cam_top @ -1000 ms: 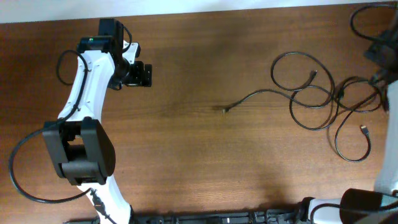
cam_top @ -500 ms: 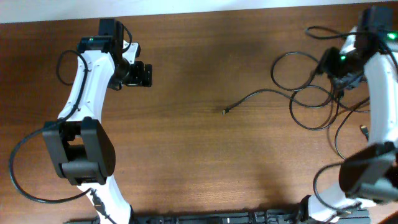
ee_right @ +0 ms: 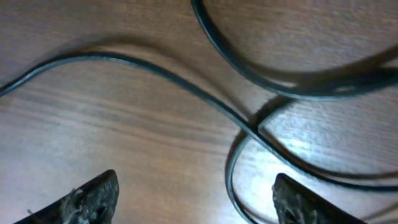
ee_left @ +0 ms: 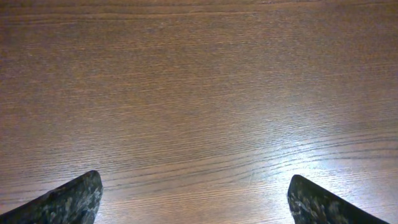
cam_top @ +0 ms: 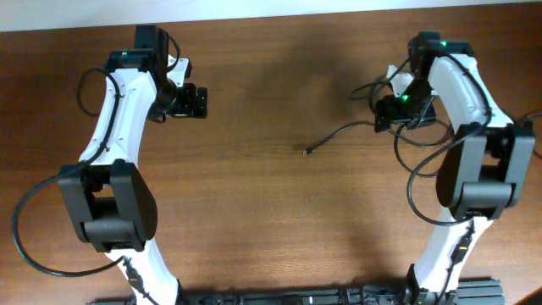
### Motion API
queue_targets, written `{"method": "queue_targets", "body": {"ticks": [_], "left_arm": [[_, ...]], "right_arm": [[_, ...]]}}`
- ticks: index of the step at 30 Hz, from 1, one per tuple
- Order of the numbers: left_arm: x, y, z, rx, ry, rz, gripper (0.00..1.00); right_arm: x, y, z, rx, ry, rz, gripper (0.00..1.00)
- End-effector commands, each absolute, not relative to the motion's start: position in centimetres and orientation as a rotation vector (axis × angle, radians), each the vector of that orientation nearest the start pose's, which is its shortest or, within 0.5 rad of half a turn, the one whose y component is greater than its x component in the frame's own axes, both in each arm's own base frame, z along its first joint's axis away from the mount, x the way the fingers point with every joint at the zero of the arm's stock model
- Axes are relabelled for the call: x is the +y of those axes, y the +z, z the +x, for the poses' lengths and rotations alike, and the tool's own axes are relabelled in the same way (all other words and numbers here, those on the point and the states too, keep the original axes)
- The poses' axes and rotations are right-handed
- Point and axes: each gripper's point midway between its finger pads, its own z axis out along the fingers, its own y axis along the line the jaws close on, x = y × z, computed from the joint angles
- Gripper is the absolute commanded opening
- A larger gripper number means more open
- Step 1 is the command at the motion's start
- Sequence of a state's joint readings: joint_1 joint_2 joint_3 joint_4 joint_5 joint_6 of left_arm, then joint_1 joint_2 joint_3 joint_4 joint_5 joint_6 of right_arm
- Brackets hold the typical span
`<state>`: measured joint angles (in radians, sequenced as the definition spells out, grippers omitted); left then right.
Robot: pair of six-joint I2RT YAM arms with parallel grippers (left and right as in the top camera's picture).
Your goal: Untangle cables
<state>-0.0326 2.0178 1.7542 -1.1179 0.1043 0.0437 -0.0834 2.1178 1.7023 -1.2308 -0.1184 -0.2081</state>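
Cables (cam_top: 347,127) lie in loose black loops on the brown wooden surface (cam_top: 254,220), with much of the tangle hidden beneath the right arm (cam_top: 461,85) in the overhead view. One strand leaves the tangle leftward in a shallow curve and ends in a small plug (cam_top: 306,152), lying alone on bare wood. The right wrist view shows three runs of cable (ee_right: 186,86) close up. One sweeps in from the left edge down to a crossing near the middle. A second, blurred, arcs across the top. A third curls down from the crossing toward the bottom edge.

The right hand (cam_top: 383,115) hangs directly over the tangle, where the long strand joins the loops. Its fingers (ee_right: 93,199) are spread wide and nothing is clamped between them. The curling run passes through the gap between the tips. Whether the tips touch the wood or a cable cannot be told.

The left hand (cam_top: 196,102) is well apart from the cables, far to their left beyond the plug. Its fingers (ee_left: 68,199) are likewise spread wide, with only bare wood grain between them, and they hold nothing.

A green light (cam_top: 441,42) glows on the right arm just above the tangle, and another shows on the left arm (cam_top: 118,119), far to the cables' left.
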Motion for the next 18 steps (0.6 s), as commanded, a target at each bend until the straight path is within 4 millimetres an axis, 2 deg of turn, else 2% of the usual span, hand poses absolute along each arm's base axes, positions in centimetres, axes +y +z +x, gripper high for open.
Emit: {"method": "queue_targets", "body": {"ticks": [1,5,11,18], "left_arm": [[-3.6,12.2,43.4,2.903,-0.168,0.126,0.96],[-3.6,12.2,43.4,2.903,-0.168,0.126,0.96],[-3.6,12.2,43.4,2.903,-0.168,0.127,0.96],[-3.6,12.2,43.4,2.902,-0.167,0.127,0.96]], "right_arm": [[-2.2,3.8,39.3,3.190,0.098,-0.248,0.79],[-2.2,3.6,40.3,3.154,0.090,-0.248,0.78],[-1.8,3.5,40.5,3.143,0.125,-0.247,0.77],[-0.8,1.5,39.5,3.151,0.220,-0.243,0.77]]}}
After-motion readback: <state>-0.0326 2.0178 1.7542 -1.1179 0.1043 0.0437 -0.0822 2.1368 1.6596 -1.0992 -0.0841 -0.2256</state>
